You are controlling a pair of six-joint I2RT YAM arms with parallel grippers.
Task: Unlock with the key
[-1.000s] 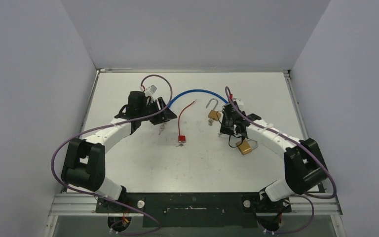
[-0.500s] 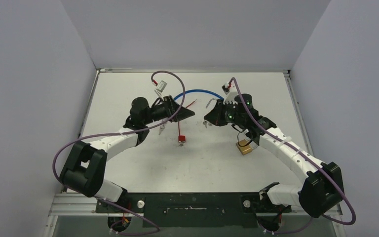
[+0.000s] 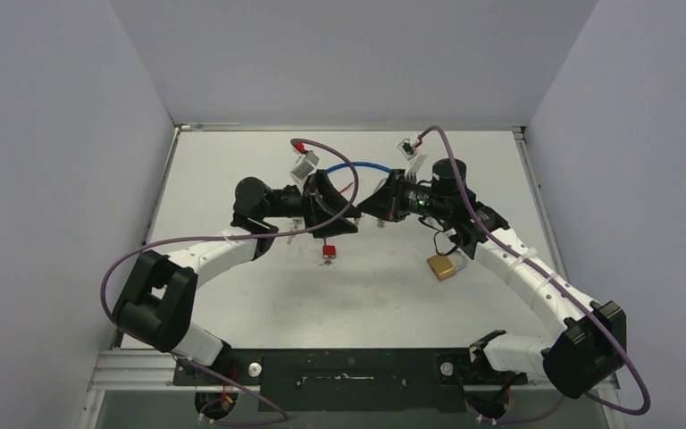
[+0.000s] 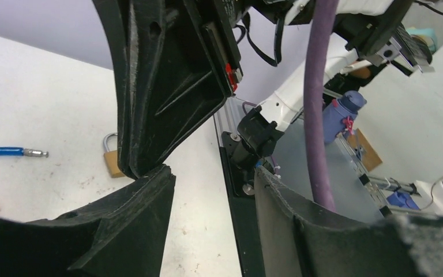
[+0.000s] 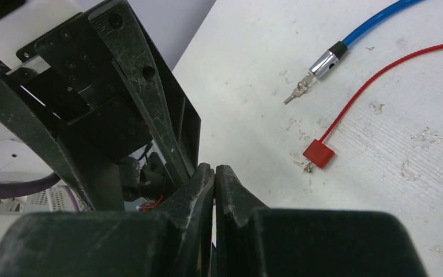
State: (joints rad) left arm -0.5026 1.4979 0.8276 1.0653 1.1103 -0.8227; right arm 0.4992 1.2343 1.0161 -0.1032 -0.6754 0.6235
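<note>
Over the white counter, the left tool stands open and empty, facing the right tool, pinched shut (whether on a key can't be made out). Probably a handover; the brass padlock lies at the right tool's 4 o'clock, needing steadying next.

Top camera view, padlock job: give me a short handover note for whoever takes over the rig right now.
Left gripper: open, nothing in it, above the table.
Right gripper: shut, facing the left one closely; whether it holds a key can't be made out.
Brass padlock: lying on the table beside the right arm, not held.
Red tag with its red cord lies below the grippers; blue cable behind them.
Key: not made out whether it's in the right gripper.
Done: nothing confirmed. Left: insert the key in the padlock, turn.
</note>
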